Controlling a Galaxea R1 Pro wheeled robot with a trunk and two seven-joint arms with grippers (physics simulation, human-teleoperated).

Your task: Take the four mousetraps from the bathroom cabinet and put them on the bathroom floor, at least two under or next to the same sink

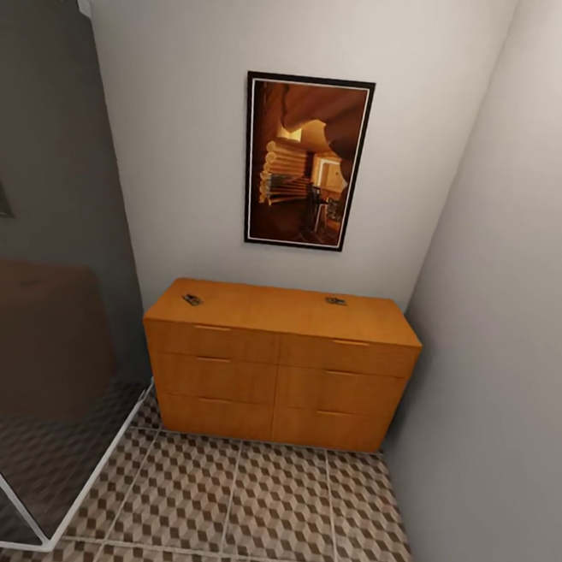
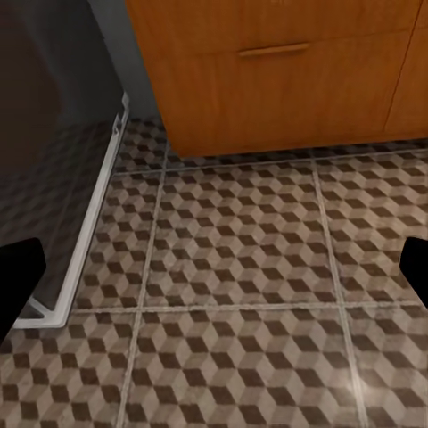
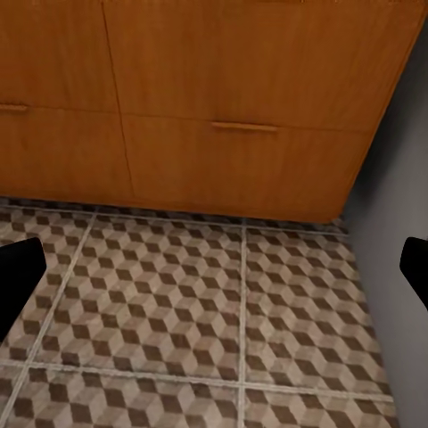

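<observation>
Head view, left to right: dark glass shower screen [image 1: 48, 293] with a white frame along the floor [image 1: 234, 500]; then the cabinet [image 1: 278, 375], low, orange-brown, six drawers all closed, set against the back wall under a framed picture [image 1: 303, 161]; then a bare grey wall [image 1: 516, 338] on the right.

On the cabinet top, two small dark-and-tan items: one near the left front corner [image 1: 192, 299], another toward the right rear [image 1: 336, 301]. Probably mousetraps, though too small to be sure. No others visible; possibly inside the drawers, cannot tell.

Left wrist view: left gripper [image 2: 214, 276] spread wide, holding nothing, black fingertips [image 2: 18, 276] at the picture's edges, hanging over cube-patterned tiles with the lower left drawers and the shower frame beyond. Right wrist view: right gripper [image 3: 214, 276] likewise wide and empty, facing the lower right drawers near the grey wall.

Judged step: approach to the cabinet, nothing picked up yet, no trap on the floor. Sink not among the things visible.

Next move calls for closing in on the cabinet, raising an arm to top height, lowering an open gripper over the nearer trap and pinching it by the flat board edges. Thin and flat, so likely awkward to grip; care needed against sliding it along the top.
</observation>
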